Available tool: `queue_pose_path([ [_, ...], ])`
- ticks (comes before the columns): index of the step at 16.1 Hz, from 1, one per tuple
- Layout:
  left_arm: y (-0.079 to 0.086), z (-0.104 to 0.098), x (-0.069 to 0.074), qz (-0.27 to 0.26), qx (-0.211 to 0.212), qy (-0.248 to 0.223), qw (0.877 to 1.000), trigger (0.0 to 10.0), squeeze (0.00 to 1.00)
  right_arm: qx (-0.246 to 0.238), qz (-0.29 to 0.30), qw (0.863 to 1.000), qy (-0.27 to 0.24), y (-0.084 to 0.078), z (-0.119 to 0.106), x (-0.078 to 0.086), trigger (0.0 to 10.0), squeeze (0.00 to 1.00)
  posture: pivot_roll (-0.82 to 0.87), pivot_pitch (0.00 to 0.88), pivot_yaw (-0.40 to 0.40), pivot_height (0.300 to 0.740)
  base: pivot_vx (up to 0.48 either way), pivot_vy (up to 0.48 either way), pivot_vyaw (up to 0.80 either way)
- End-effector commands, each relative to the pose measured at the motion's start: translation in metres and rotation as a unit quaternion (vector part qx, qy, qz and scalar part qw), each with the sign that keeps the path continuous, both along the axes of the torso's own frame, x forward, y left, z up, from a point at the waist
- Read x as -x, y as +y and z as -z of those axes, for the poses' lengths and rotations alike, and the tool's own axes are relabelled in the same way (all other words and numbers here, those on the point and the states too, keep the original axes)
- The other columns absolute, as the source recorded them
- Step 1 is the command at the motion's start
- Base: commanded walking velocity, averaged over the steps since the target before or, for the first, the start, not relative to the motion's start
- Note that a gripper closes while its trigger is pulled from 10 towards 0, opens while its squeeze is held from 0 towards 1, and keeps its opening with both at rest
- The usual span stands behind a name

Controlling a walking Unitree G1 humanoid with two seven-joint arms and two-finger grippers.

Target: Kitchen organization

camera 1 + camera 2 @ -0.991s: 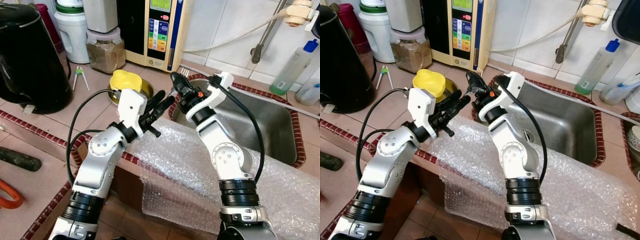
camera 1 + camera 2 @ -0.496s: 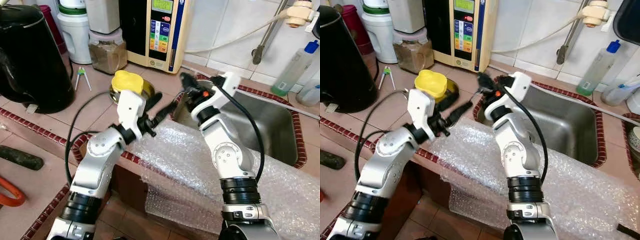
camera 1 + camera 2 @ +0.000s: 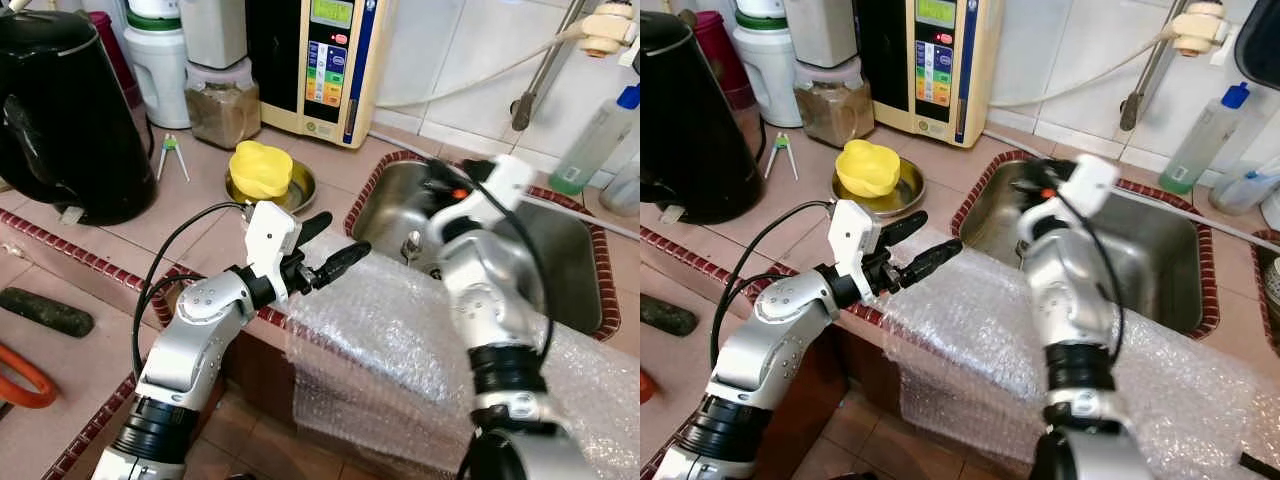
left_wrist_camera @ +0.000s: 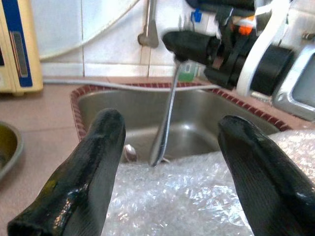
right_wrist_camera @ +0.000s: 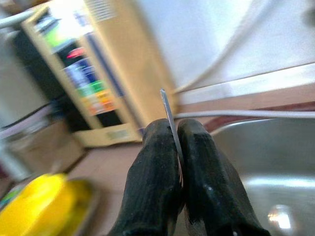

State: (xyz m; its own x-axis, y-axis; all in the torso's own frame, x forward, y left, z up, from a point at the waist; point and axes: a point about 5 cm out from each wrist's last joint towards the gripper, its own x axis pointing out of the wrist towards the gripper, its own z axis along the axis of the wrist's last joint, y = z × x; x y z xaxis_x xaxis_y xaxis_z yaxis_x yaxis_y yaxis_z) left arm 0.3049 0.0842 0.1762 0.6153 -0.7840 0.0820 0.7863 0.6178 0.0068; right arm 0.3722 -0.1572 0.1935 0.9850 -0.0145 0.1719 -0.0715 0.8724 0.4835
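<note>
My right gripper (image 3: 441,187) hangs over the left part of the steel sink (image 3: 565,255), motion-blurred. It is shut on a thin metal utensil (image 4: 165,123), whose long handle hangs down toward the basin; in the right wrist view its edge (image 5: 170,123) sticks out between the pressed fingers (image 5: 152,162). My left gripper (image 3: 340,233) stands open above the counter edge, over the bubble wrap (image 3: 400,330), with nothing between its fingers. It points toward the sink, apart from the utensil.
A yellow lump sits in a metal bowl (image 3: 298,187) behind the left gripper. A black kettle (image 3: 60,110), a jar of brown powder (image 3: 222,98) and a water purifier (image 3: 322,55) line the back. A bottle (image 3: 597,135) stands beyond the sink.
The right gripper has carried the utensil to the right, away from the left gripper and out over the sink. The left gripper has sunk a little and its fingers stand wider apart.
</note>
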Motion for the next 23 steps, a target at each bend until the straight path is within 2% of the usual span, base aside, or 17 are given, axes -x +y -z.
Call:
queue_pose_path([
  [1, -0.002, -0.006, 0.001, 0.004, 0.004, -0.008, 1.000, 10.0, 1.00, -0.007, 0.047, 0.999, 0.009, -0.019, 0.002, -0.002, 0.0, 0.00, 0.06, 0.041, -0.032, 0.740, 0.000, 0.000, 0.00],
  [4, 0.000, -0.006, -0.001, -0.008, 0.006, -0.006, 1.000, 10.0, 1.00, -0.038, 0.115, 0.992, 0.043, -0.051, 0.016, -0.003, 0.0, 0.00, 0.06, 0.038, -0.031, 0.740, 0.000, 0.000, 0.00],
  [6, 0.001, -0.006, -0.002, -0.019, 0.008, -0.002, 1.000, 10.0, 1.00, -0.099, 0.162, 0.980, 0.061, -0.074, 0.026, -0.002, 0.0, 0.00, 0.06, 0.040, -0.028, 0.740, 0.000, 0.000, 0.00],
  [10, 0.000, -0.004, -0.003, -0.023, 0.010, 0.015, 1.000, 10.0, 1.00, -0.169, 0.198, 0.962, 0.078, -0.089, 0.040, 0.000, 0.0, 0.00, 0.06, 0.045, -0.026, 0.740, 0.000, 0.000, 0.00],
  [13, -0.005, 0.003, 0.003, 0.005, -0.007, 0.032, 0.999, 10.0, 1.00, -0.174, 0.209, 0.957, 0.098, -0.090, 0.049, 0.001, 0.0, 0.00, 0.06, 0.046, -0.026, 0.740, 0.000, 0.000, 0.00],
  [14, -0.007, 0.004, 0.004, 0.007, -0.012, 0.032, 0.999, 10.0, 1.00, -0.171, 0.209, 0.957, 0.104, -0.089, 0.052, 0.001, 1.8, 0.00, 0.06, 0.049, -0.024, 0.740, 0.000, 0.000, 0.00],
  [15, -0.008, 0.004, 0.004, 0.007, -0.013, 0.032, 0.999, 10.0, 1.00, -0.171, 0.211, 0.956, 0.108, -0.089, 0.055, 0.002, 10.0, 1.00, 0.05, 0.050, -0.024, 0.740, 0.000, 0.000, 0.00],
  [19, -0.009, 0.005, 0.004, 0.007, -0.015, 0.035, 0.999, 10.0, 1.00, -0.190, 0.218, 0.951, 0.106, -0.093, 0.055, 0.002, 10.0, 1.00, 0.05, 0.052, -0.026, 0.740, 0.000, 0.000, 0.00],
  [23, -0.010, 0.007, 0.004, 0.012, -0.019, 0.041, 0.999, 10.0, 1.00, -0.187, 0.211, 0.952, 0.118, -0.089, 0.058, 0.001, 10.0, 1.00, 0.05, 0.050, -0.026, 0.740, 0.000, 0.000, 0.00],
])
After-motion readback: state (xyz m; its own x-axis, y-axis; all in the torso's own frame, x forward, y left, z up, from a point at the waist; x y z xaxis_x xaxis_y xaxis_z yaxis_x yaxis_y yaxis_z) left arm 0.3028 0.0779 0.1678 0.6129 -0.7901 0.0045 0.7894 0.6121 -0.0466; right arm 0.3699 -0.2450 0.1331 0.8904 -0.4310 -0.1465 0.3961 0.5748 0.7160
